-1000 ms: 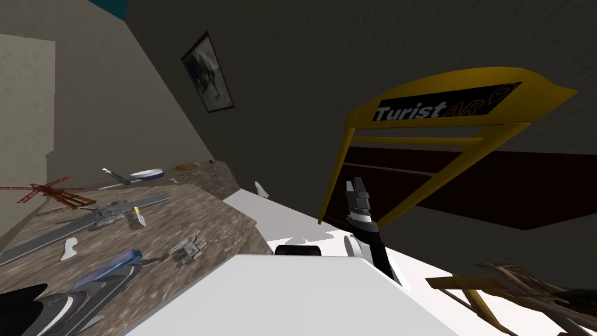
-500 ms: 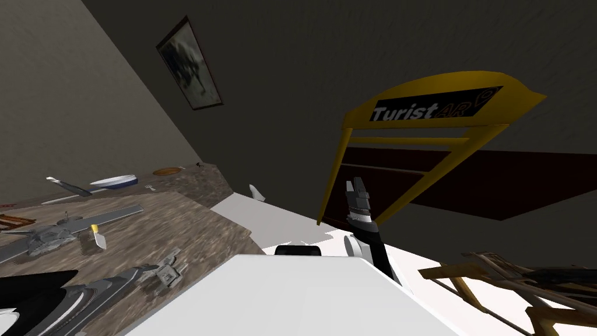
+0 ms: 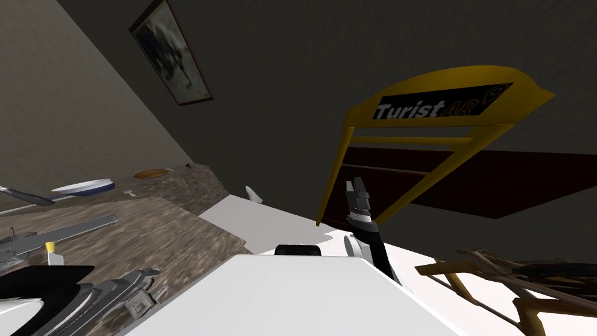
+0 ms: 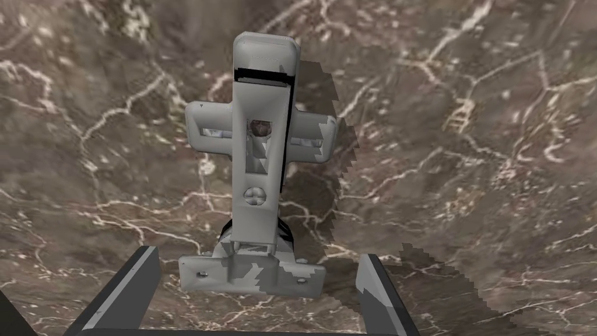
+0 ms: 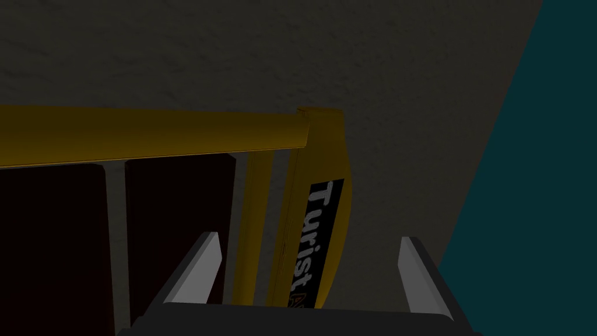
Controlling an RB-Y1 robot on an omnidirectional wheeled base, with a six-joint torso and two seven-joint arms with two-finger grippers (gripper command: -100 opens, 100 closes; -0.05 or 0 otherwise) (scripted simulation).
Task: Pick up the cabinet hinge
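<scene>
Cabinet hinge lies flat on a brown, white-veined countertop, a plain grey cross-shaped piece made of a long narrow arm, two short wings across it and a wider mounting plate at one end. That plate sits between the fingers of the left gripper, which are spread wide, hold nothing and stand clear of the plate on both sides. I judge the hinge to be small, light and rigid. It probably pivots where the arm meets the plate, and it would likely skid on the smooth stone if pushed from one side only. The straight, parallel flanks of the arm just beyond the plate look like the surest place to pinch, since the stepped plate edges offer less flat contact. In the head view the counter fills the lower left of the frame. Further along it, at the left edge, are a white plate and a brown dish. The right gripper is raised at centre frame, its fingers parted and empty, in front of a yellow-framed stand against the dark wall.
</scene>
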